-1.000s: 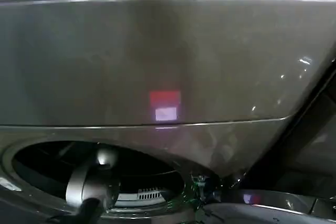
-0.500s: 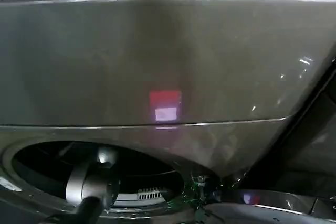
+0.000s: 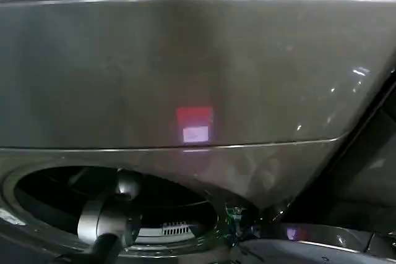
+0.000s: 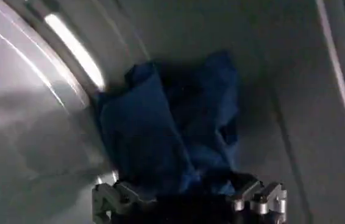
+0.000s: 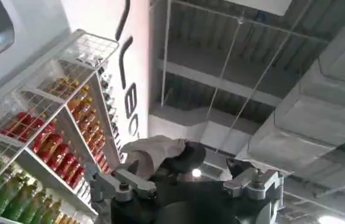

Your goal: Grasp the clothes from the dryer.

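The dryer [image 3: 198,72] is a bronze-grey machine whose front fills the head view, with its round porthole [image 3: 55,190] at the lower left. My left arm [image 3: 105,221] reaches in through that porthole. Inside the steel drum [image 4: 32,140] lies a crumpled heap of dark blue clothes [image 4: 160,122]. My left gripper [image 4: 184,198] is open right at the near edge of the heap, and blue cloth runs down between its fingers [image 4: 108,199]. My right gripper [image 5: 181,173] is held away from the dryer and points up at a ceiling, with a pale cloth lump [image 5: 154,151] at its jaws.
The grey-rimmed glass door [image 3: 322,239] stands swung open at the lower right of the machine. A dark gap runs down the dryer's right side [image 3: 365,171]. Wire shelves of coloured bottles [image 5: 44,140] stand beside my right gripper.
My left arm's wrist has shifted very slightly inside the porthole. Nothing else has visibly moved.
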